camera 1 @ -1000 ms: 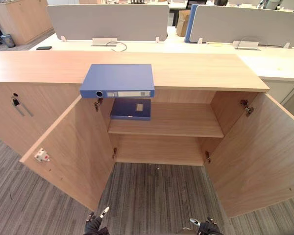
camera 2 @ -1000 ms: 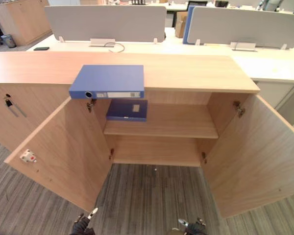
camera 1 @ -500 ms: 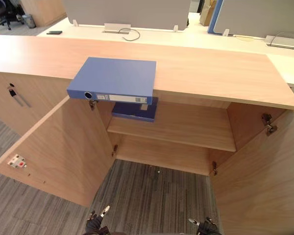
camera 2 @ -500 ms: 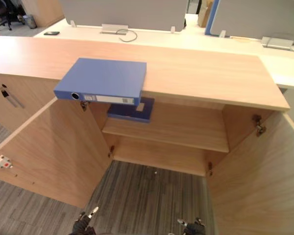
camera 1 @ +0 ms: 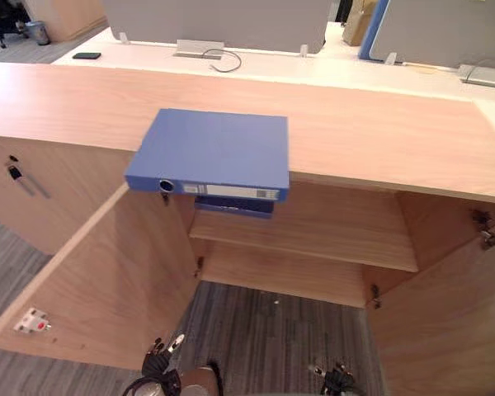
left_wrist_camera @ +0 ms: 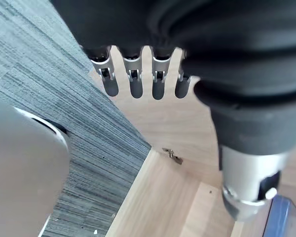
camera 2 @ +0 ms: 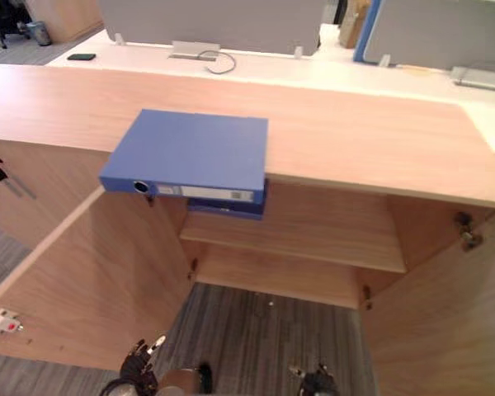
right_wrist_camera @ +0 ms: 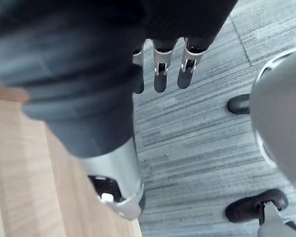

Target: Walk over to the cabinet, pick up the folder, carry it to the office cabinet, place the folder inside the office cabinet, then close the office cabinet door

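Observation:
A blue ring-binder folder [camera 1: 210, 153] lies flat on the wooden cabinet top [camera 1: 379, 136], its spine overhanging the front edge above the open compartment. A second, darker blue folder [camera 1: 235, 206] lies on the inner shelf [camera 1: 330, 235] just beneath it. Both cabinet doors stand wide open, the left door [camera 1: 99, 276] and the right door [camera 1: 450, 330]. My left hand [camera 1: 162, 365] and right hand [camera 1: 333, 379] hang low over the carpet, well short of the cabinet. In the wrist views the left hand's fingers [left_wrist_camera: 132, 79] and the right hand's fingers [right_wrist_camera: 160, 69] are straight and hold nothing.
Behind the cabinet run white desks with grey divider panels [camera 1: 214, 21], a black phone [camera 1: 87, 55] and a cable [camera 1: 223, 58]. A key hangs in the neighbouring cabinet's lock [camera 1: 15, 172]. A white latch [camera 1: 33, 320] sits on the left door. Grey carpet [camera 1: 272, 330] lies between the doors.
The camera has moved closer and tipped down, so the cabinet and folder look larger and the left door fills more of the lower left. Both hands stay low and empty.

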